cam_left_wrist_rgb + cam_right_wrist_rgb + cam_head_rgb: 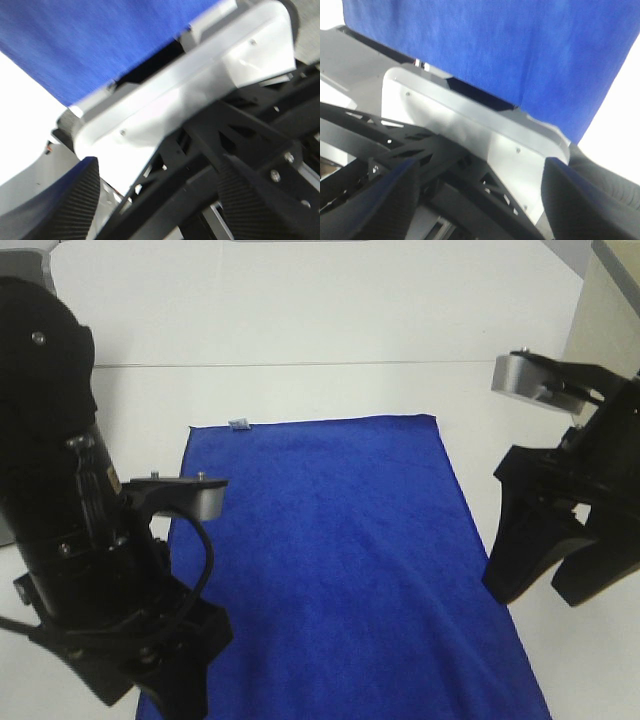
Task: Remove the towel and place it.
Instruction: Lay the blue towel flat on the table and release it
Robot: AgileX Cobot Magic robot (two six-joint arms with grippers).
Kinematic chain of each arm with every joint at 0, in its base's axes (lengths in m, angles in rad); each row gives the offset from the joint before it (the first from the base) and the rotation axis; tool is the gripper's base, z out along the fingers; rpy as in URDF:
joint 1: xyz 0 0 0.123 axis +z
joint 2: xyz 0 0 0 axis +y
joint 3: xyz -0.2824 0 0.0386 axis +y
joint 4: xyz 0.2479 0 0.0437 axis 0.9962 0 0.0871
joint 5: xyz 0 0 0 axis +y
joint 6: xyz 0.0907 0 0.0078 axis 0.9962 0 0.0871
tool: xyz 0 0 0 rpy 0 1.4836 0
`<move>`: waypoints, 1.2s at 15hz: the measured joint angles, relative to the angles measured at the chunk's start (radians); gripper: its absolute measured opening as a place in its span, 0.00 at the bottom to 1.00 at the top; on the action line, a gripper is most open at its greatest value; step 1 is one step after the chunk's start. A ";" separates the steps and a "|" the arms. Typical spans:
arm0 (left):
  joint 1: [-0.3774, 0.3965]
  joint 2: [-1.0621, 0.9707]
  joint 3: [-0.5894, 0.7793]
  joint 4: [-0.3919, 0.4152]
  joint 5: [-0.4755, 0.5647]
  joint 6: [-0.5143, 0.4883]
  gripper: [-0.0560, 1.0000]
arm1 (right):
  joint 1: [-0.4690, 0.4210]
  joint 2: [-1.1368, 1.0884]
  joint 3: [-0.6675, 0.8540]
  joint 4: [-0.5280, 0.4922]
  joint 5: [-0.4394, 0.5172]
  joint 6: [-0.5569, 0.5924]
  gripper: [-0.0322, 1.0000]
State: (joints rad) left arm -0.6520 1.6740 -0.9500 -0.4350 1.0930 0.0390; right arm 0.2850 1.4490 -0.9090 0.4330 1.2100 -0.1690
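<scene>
1. The towel (pixel 340 560) is lying flat and fully spread on the white table (pixel 330 320). In the high view it is running from the middle down to the near edge.
2. Its small white tag (pixel 238 423) is sitting at the far left corner.
3. The left pincer (pixel 159 162) is hanging at the towel's near left edge. In the high view the black left arm (pixel 60 490) is overlapping that edge, and whether anything is touching the cloth cannot be told.
4. The left pincer is standing wide. Its ribbed fingers (pixel 70 205) are well apart and are gripping nothing.
5. The right pincer (pixel 538 588) is hovering at the towel's right edge, mostly over bare table.
6. The right pincer is also standing wide. Its two black fingers (pixel 520 550) are pointing downward with a clear gap between them and are holding nothing.
7. In both wrist views the blue cloth is showing beyond a grey bracket (pixel 190 100), away from the fingertips.
</scene>
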 joint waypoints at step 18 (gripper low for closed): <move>0.434 0.097 -0.578 0.095 -0.055 0.013 0.66 | -0.257 0.161 -0.443 0.076 -0.124 0.011 0.69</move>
State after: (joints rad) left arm -0.2180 1.7710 -1.5280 -0.3400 1.0380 0.0520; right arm 0.0280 1.6100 -1.3520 0.5090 1.0860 -0.1580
